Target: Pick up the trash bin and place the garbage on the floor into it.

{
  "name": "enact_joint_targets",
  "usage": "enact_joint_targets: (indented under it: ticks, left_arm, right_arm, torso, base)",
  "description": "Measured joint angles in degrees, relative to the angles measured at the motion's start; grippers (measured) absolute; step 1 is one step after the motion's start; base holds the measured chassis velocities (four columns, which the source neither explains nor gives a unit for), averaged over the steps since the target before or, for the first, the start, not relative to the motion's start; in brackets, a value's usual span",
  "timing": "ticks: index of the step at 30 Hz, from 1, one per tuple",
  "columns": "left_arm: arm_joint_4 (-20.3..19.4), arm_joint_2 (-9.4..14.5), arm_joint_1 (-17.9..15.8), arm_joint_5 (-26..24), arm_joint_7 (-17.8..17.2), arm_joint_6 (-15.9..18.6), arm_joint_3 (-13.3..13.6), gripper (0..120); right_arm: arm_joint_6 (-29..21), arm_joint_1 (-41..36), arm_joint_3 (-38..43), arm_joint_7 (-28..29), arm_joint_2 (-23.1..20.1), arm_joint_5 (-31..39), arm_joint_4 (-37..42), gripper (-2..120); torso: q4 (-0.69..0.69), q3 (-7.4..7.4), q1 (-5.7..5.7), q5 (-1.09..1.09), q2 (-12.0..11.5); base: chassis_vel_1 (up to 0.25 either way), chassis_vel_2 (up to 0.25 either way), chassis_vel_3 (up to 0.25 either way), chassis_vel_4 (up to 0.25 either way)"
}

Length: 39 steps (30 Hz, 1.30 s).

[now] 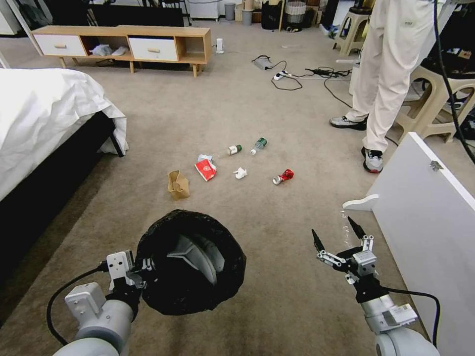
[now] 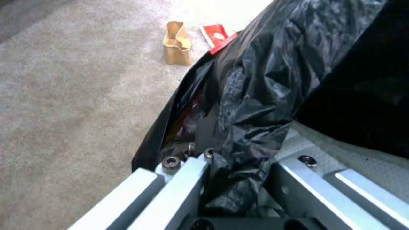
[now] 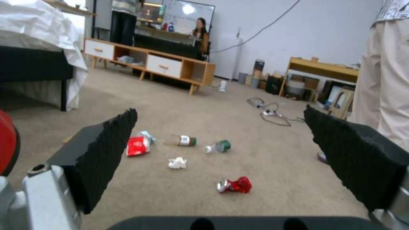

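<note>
Gripping the left rim of the trash bin, the left gripper sits low at the robot's left, its fingers closed on the crinkled black liner; the left wrist view shows the plastic bunched between the metal fingers. The bin is held out in front of the robot, its mouth facing up and its grey inside showing, though whether its base touches the floor cannot be told. To the right, the right gripper hovers above the carpet with its dark fingers spread wide and nothing between them, just beside a white panel. Farther out, the garbage lies scattered on the carpet: a brown paper bag nearest the bin, then a red wrapper touching a bluish tissue, a white tissue, a crushed red can, and two green-capped bottles beyond them. A bed with a white sheet stands at the left.
</note>
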Motion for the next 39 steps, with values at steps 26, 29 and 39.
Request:
enact_joint_targets:
  ticks: [26,29,39]
  left_arm:
    - [-0.7,0.2,0.6,0.1,0.0,-0.2,-0.1,0]
    - [-0.7,0.3,0.6,0.1,0.0,-0.2,-0.1,0]
    - [-0.8,0.4,0.8,0.1,0.0,-0.2,0.0,0]
  right_arm:
    - [0.7,-1.4,0.2,-0.9,0.7,-1.8,0.8,100]
    - [0.6,-1.4,0.1,-0.9,0.8,-2.0,0.9,100]
    - [0.6,-1.4,-0.1,-0.8,0.9,-1.9,0.8,100]
  torso:
    - [0.00,0.00,0.00,0.00,0.0]
    - [0.00,0.00,0.00,0.00,0.0]
    - [0.00,0.00,0.00,0.00,0.0]
  base:
    - [0.000,0.000,0.000,0.000]
    - [0.000,0.000,0.000,0.000]
    - [0.039,0.047,-0.044,-0.047]
